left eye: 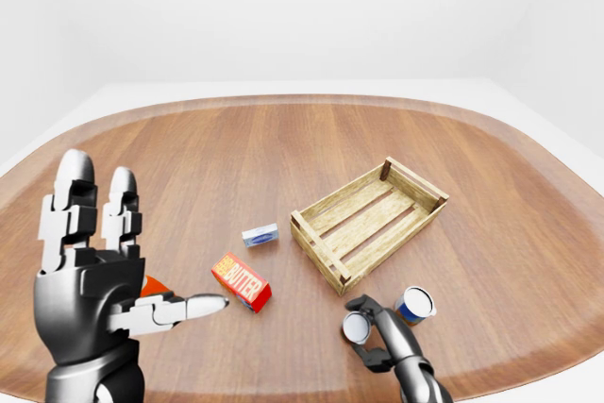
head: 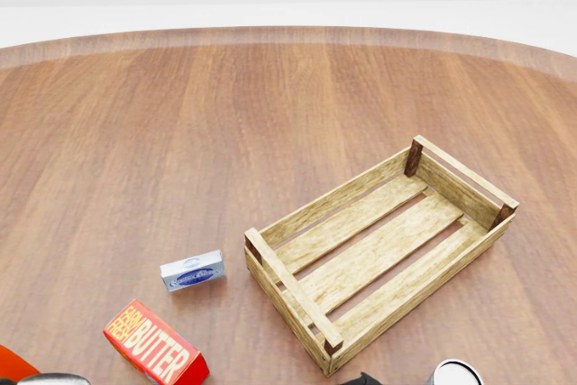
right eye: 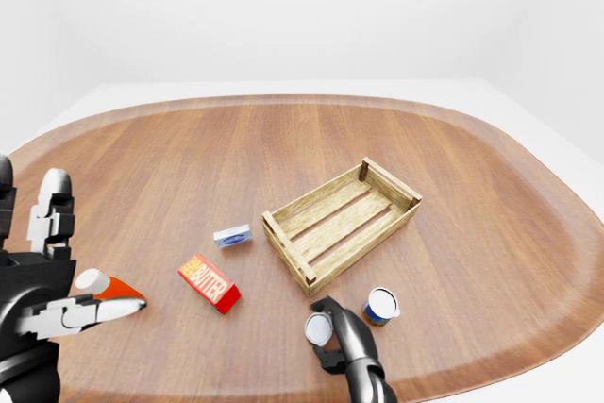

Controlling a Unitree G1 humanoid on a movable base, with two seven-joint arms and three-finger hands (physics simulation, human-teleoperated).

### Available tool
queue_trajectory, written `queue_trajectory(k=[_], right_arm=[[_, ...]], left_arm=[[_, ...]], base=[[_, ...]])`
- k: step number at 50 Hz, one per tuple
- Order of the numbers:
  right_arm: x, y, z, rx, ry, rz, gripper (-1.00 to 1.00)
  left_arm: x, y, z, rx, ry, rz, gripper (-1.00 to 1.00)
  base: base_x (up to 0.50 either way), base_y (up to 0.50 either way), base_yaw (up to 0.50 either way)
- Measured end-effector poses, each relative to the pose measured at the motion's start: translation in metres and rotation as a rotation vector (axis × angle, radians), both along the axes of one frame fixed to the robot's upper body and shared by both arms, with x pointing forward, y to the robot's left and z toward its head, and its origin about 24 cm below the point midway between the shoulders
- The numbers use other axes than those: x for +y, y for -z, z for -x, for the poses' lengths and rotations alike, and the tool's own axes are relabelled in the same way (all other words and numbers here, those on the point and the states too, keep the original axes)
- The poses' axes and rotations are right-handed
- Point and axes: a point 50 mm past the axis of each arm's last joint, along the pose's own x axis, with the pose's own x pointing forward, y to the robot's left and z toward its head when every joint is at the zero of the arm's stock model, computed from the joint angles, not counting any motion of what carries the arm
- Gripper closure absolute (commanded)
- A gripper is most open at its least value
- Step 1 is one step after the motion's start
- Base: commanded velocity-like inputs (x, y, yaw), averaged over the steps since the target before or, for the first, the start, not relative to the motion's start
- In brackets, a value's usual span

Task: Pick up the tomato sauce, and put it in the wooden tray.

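In the left-eye view the right hand (left eye: 377, 332) has its fingers closed around a small can, the tomato sauce (left eye: 357, 327), just below the wooden tray (left eye: 368, 222); the left hand (left eye: 90, 280) is spread wide. In the head view the tray lies empty. In the right-eye view a second can (right eye: 381, 306) stands beside the hand.

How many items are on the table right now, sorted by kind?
Cans: 2, one in the right hand, one blue can beside it
Boxes: 2, butter box, small blue box
Red bottle: 1
Wooden tray: 1
Total: 6
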Motion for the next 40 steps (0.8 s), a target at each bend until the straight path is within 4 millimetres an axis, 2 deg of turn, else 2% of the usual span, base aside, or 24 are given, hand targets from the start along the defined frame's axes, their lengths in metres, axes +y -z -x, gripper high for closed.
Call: queue_trajectory(k=[28, 34, 40], right_arm=[[0.002, 0.001, 0.005, 0.019, -0.008, -0.021, 1.0], [0.004, -0.009, 0.007, -0.021, -0.022, -0.022, 1.0], [0.011, -0.03, 0.011, -0.105, -0.049, -0.03, 1.0]], left_arm=[[0.0, -0.002, 0.002, -0.01, -0.002, -0.001, -0.98], [0.0, -0.002, 0.002, -0.01, -0.002, -0.001, -0.99], [0.0, -0.002, 0.002, -0.01, -0.002, -0.001, -0.99]], base=[[0.0, 0.0, 0.0], [0.0, 0.0, 0.0], [0.0, 0.0, 0.0]])
